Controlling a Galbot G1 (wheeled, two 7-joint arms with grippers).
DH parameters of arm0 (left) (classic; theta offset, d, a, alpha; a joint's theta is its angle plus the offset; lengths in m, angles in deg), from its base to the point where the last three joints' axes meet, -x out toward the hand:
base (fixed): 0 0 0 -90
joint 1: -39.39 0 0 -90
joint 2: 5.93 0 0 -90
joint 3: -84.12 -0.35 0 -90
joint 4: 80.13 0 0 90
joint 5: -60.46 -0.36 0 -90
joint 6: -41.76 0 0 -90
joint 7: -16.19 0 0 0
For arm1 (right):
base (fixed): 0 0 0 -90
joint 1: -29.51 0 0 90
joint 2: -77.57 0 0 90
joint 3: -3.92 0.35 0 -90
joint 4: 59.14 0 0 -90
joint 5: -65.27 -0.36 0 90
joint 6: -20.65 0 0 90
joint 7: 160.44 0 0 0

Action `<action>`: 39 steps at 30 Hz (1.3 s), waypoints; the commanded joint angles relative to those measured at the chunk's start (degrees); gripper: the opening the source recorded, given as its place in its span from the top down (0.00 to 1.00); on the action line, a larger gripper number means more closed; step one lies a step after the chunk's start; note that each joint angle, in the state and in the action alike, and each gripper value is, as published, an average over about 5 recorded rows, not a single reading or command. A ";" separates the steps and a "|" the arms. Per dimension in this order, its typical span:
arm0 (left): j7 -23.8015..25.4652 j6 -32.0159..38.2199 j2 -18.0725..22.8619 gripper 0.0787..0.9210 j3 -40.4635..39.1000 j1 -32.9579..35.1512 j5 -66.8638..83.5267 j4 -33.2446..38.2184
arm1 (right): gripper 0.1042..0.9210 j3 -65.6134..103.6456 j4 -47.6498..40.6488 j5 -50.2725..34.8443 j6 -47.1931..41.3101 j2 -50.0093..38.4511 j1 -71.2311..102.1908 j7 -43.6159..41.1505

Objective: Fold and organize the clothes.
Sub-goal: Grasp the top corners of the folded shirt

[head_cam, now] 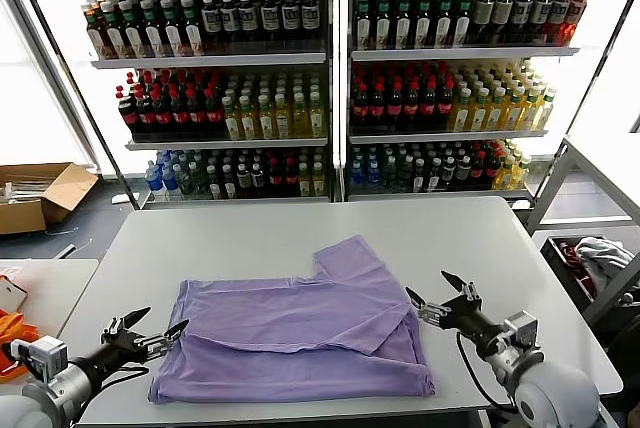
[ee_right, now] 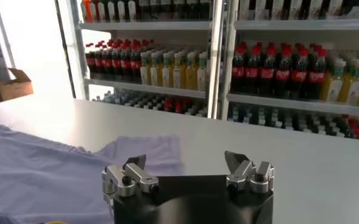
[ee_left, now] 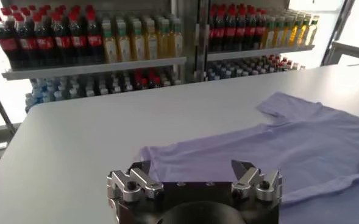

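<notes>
One lavender T-shirt lies flat on the white table, toward the robot's edge, plain side up. Its body is folded over on itself, giving a doubled layer with a fold line running across the middle; one short sleeve sticks out from the shirt toward the drink shelves.

Left gripper: at the shirt's left edge, low over the table, fingers spread wide, nothing between them. The left wrist view confirms both fingertips parted, with the shirt beyond them.

Right gripper: at the shirt's right edge, just beside the cloth, jaws wide apart and empty. The right wrist view shows its fingers apart, the shirt lying to one side.

A cardboard box sits on the floor, well left of the shirt.
</notes>
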 commanded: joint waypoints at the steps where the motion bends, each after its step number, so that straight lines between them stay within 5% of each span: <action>1: 0.12 -0.12 -6.66 0.12 -17.67 -25.18 2.74 -20.48 | 0.12 -14.05 -22.27 -4.58 -3.81 1.51 -25.05 -4.25; 10: 0.50 0.47 -4.18 0.12 -26.08 -35.40 0.32 -32.61 | 0.12 -19.90 -34.54 -4.04 -5.28 10.36 -34.87 -3.63; 26: 0.92 0.72 -2.03 0.12 -25.89 -34.46 -0.46 -35.12 | 0.13 -25.00 -40.87 0.12 -7.38 16.72 -37.27 -3.00; 32: 1.49 0.67 -1.99 0.14 -24.49 -32.29 -0.30 -34.18 | 0.26 -26.24 -39.63 1.08 -8.19 16.45 -34.97 -2.02; 39: 2.59 0.83 -2.35 0.37 -23.22 -29.00 0.14 -32.40 | 0.52 -25.63 -36.47 0.72 -8.00 15.18 -32.15 -1.50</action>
